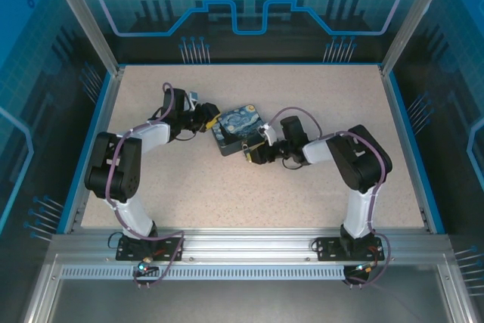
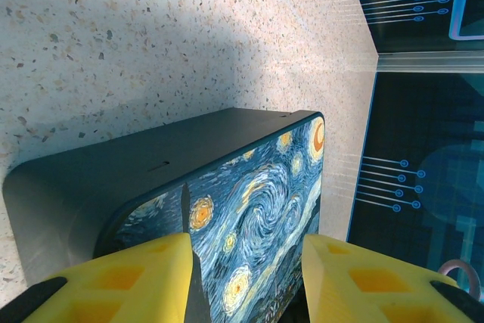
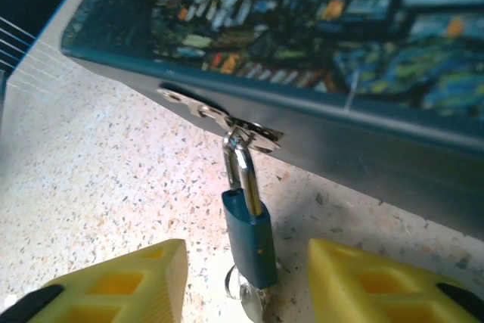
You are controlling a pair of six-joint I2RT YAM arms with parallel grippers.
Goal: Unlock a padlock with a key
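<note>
The padlock (image 3: pixel 249 236) has a small blue body and a silver shackle (image 3: pixel 242 168). It hangs from the metal hasp (image 3: pixel 227 122) on the side of the starry-night tin (image 3: pixel 318 5). The key (image 3: pixel 246 296) sticks out of the padlock's underside, its silvery head resting on the table. My right gripper (image 3: pixel 246 259) is open, one yellow finger on each side of the padlock and neither touching it. My left gripper (image 2: pixel 246 251) is open at the tin's (image 2: pixel 257 194) far end, with the painted lid beyond its fingertips (image 2: pixel 136 277). From above, both grippers (image 1: pixel 208 121) (image 1: pixel 255 153) flank the tin (image 1: pixel 236 126).
The speckled table (image 1: pixel 249 194) is ringed by a blue rim and a metal frame (image 1: pixel 242 243). Both arms bend inward toward the middle. There is free room in front of the tin and along the back of the table.
</note>
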